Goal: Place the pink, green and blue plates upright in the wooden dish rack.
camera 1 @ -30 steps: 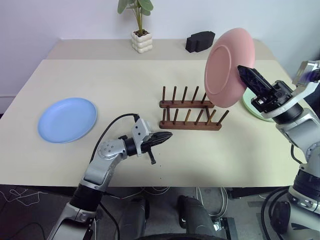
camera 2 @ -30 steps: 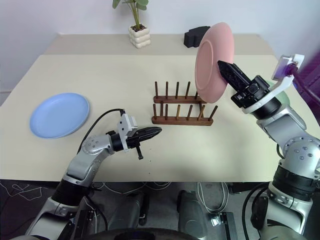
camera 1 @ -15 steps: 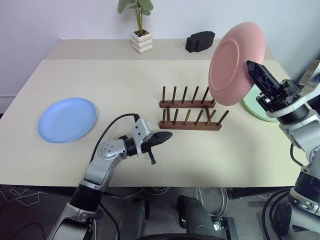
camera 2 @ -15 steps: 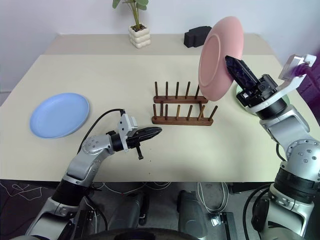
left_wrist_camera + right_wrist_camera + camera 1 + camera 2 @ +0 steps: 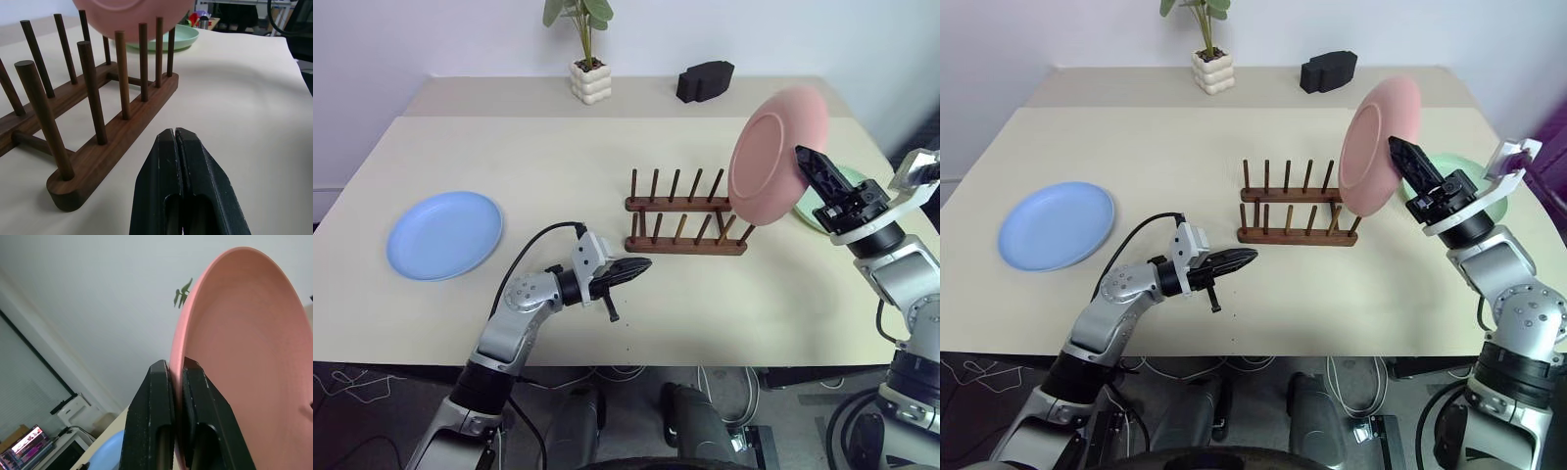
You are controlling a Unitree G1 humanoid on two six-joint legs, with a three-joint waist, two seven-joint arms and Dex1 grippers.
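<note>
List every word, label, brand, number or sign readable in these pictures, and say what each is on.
None: no readable text on the pink plate, blue plate, green plate, rack, plant pot or black block.
A distant screen is too blurred to read.

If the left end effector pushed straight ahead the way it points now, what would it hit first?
Probably the far end of the wooden dish rack: the shut left end effector points low along the table at it, though it might pass just alongside.

Wooden dish rack (image 5: 686, 218) dark smooth wood; pink plate (image 5: 773, 147) matt; table (image 5: 558, 157) matt cream.
</note>
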